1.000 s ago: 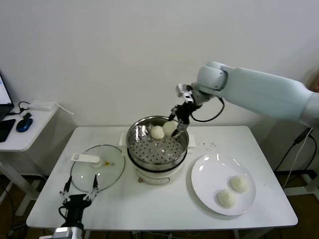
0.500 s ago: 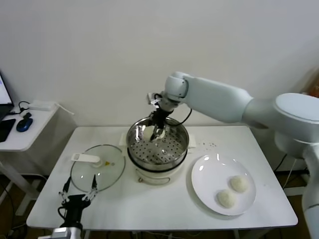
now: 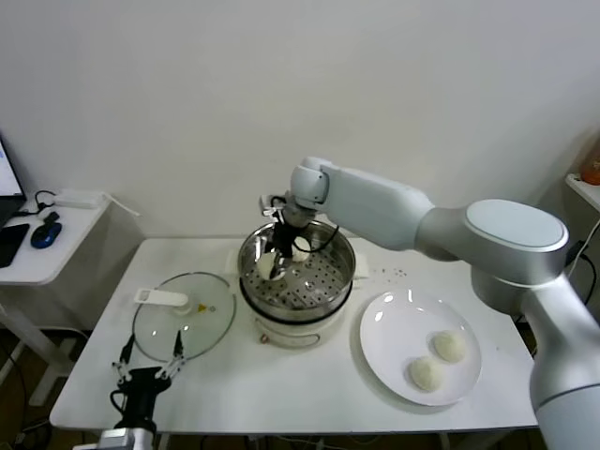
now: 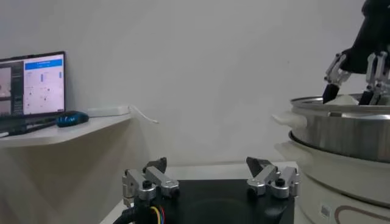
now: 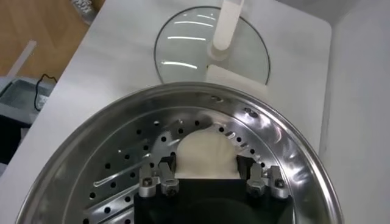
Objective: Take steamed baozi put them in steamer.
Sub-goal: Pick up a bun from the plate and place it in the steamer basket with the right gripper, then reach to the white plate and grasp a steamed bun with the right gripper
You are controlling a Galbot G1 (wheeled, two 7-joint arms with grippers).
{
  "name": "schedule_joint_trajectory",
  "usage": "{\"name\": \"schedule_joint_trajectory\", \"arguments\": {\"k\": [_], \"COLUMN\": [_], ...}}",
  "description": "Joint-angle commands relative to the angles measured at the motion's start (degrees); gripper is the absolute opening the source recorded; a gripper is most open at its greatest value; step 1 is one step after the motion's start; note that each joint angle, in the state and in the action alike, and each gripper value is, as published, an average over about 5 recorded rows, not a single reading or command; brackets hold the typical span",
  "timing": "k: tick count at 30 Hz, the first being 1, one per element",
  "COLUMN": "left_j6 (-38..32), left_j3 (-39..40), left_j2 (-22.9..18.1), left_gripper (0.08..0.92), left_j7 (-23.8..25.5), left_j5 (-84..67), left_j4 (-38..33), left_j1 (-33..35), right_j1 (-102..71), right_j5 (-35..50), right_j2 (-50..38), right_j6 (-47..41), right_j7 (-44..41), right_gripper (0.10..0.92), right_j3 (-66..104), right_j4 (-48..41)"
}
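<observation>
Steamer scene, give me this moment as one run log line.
right gripper: holding baozi inside steamer | left gripper: idle, open, by glass lid | plate: two buns left

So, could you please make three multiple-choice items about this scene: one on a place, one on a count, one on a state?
1. Where is the glass lid?
A. on the steamer
B. flat on the table, at the steamer's left
C. on the plate

2. How many baozi lie on the white plate?
A. two
B. none
C. four

3. What is the right gripper doing?
A. resting on the table
B. hovering over the plate
C. holding a baozi inside the steamer

Answers:
1 B, the lid lies beside the pot.
2 A, two buns show there.
3 C, its fingers flank the bun above the perforated floor.
</observation>
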Motion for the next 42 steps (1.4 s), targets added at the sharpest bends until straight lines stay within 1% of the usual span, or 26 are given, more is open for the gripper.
{"name": "schedule_joint_trajectory", "arguments": {"k": [1, 18, 21, 26, 29, 32, 34, 37, 42], "left_j6": [0.0, 0.0, 0.0, -0.1, -0.1, 0.0, 0.1, 0.2, 0.4], "left_j3": [0.1, 0.3, 0.3, 0.2, 0.2, 0.2, 0.1, 0.1, 0.3], "left_j2": [0.0, -0.2, -0.2, -0.2, -0.2, -0.2, -0.1, -0.1, 0.0], "left_gripper": [0.823, 0.823, 0.823, 0.823, 0.823, 0.823, 0.823, 0.823, 0.823], "left_j7": [0.0, 0.0, 0.0, 0.0, 0.0, 0.0, 0.0, 0.0, 0.0], "left_j5": [0.1, 0.1, 0.1, 0.1, 0.2, 0.2, 0.2, 0.2, 0.3], "left_j4": [0.2, 0.5, 0.6, 0.7, 0.6, 0.4, 0.2, 0.1, 0.2], "left_j1": [-0.1, -0.4, -0.4, -0.3, -0.3, -0.3, -0.4, -0.4, -0.7], "right_j1": [-1.6, -2.4, -2.5, -2.0, -0.8, 1.5, 4.0, 9.3, 19.6], "right_j5": [-1.6, -2.7, -2.8, -2.6, -1.9, 0.4, 2.8, 6.4, 12.4], "right_j2": [1.4, 2.2, 2.0, 1.6, 0.8, -1.5, -4.2, -9.7, -21.7], "right_j6": [0.1, 0.4, 0.5, 0.6, 0.7, 0.8, 0.8, 1.6, 3.9], "right_j7": [0.1, 0.1, 0.1, -0.1, -0.5, -0.9, -1.3, -1.8, -2.0], "right_gripper": [0.653, 0.655, 0.687, 0.799, 0.82, 0.822, 0.823, 0.823, 0.823], "right_j3": [1.0, 1.8, 1.8, 2.2, 1.9, 0.2, -1.7, -5.8, -12.9], "right_j4": [-2.1, -3.2, -3.0, -2.9, -2.2, 0.5, 3.8, 10.1, 22.6]}}
